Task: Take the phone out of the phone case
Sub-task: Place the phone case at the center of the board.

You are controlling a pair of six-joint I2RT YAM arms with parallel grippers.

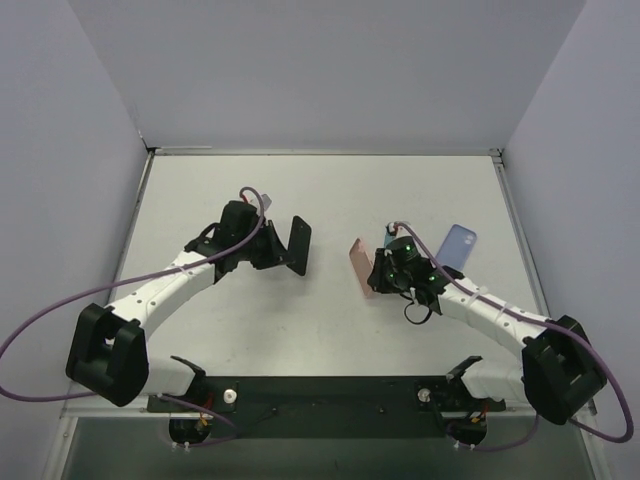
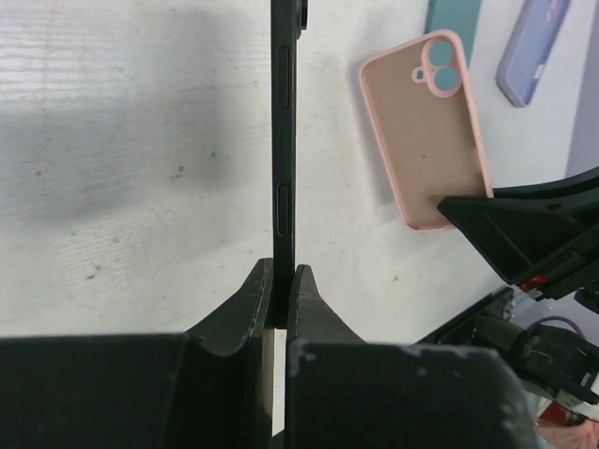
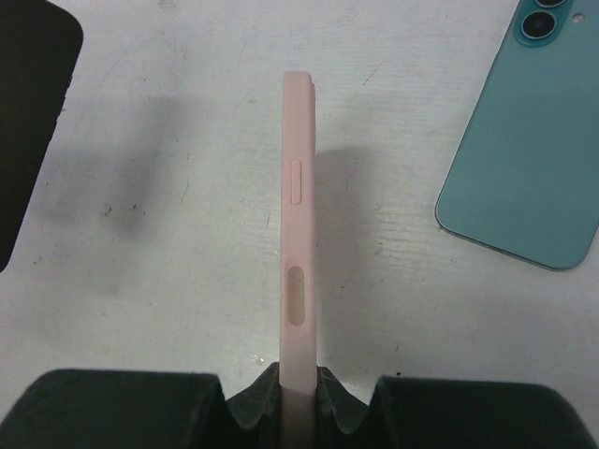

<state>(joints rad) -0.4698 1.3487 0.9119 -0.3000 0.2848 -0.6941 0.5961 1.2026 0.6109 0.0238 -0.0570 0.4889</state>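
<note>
The black phone (image 2: 284,140) stands on edge above the table, pinched at its lower end by my left gripper (image 2: 283,271), which is shut on it. In the top view the phone (image 1: 297,246) hangs just right of the left gripper (image 1: 275,250). The pink phone case (image 3: 298,234) is held edge-on in my right gripper (image 3: 298,369), shut on its lower end. The left wrist view shows the case's (image 2: 426,126) hollow inside with nothing in it. Phone and case (image 1: 361,267) are apart, with a gap of table between them.
A teal phone (image 3: 524,140) lies flat on the table right of the pink case. A lavender case (image 1: 458,247) lies further right, behind the right arm. Grey walls close in the white table (image 1: 320,200) on three sides.
</note>
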